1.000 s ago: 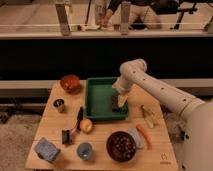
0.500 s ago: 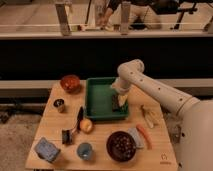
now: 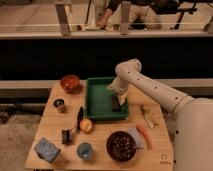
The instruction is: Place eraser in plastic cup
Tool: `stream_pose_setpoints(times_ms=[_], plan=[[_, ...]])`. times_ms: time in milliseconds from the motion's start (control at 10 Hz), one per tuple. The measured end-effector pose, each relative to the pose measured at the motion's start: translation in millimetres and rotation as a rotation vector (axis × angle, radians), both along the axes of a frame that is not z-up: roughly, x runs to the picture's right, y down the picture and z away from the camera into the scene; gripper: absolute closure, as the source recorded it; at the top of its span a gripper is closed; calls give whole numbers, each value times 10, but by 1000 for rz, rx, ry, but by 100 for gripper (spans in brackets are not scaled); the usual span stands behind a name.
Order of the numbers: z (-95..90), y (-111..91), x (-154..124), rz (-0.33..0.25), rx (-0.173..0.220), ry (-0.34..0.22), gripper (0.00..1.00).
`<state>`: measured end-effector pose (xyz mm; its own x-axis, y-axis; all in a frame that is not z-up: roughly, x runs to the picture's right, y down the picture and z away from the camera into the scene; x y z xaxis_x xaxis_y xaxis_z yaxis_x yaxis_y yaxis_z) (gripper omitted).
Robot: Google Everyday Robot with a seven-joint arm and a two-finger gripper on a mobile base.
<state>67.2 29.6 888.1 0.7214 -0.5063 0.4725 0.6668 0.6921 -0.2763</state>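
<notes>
The eraser [image 3: 116, 107] is a small dark block at the right side of the green tray [image 3: 97, 97]. The gripper [image 3: 116, 102] is right on top of it. It does not grip the eraser. The plastic cup [image 3: 85, 150] stands well apart, at the near left of the table [image 3: 100, 136].

hand [image 3: 116, 100]: off-white, low over the right side of the tray
eraser [image 3: 116, 107]: dark brown-black, just under the hand
tray [image 3: 95, 103]: green
plastic cup [image 3: 85, 150]: light blue
desk [image 3: 54, 129]: pale wood
front bowl [image 3: 121, 146]: dark
back bowl [image 3: 70, 83]: orange-red
</notes>
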Motion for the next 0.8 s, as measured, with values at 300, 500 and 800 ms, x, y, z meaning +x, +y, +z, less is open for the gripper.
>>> stream_pose_setpoints(times_ms=[300, 500, 800], plan=[[44, 38, -45, -150, 4, -70, 20], [49, 28, -40, -231, 11, -118, 20], [100, -4, -28, -385, -2, -184, 20]])
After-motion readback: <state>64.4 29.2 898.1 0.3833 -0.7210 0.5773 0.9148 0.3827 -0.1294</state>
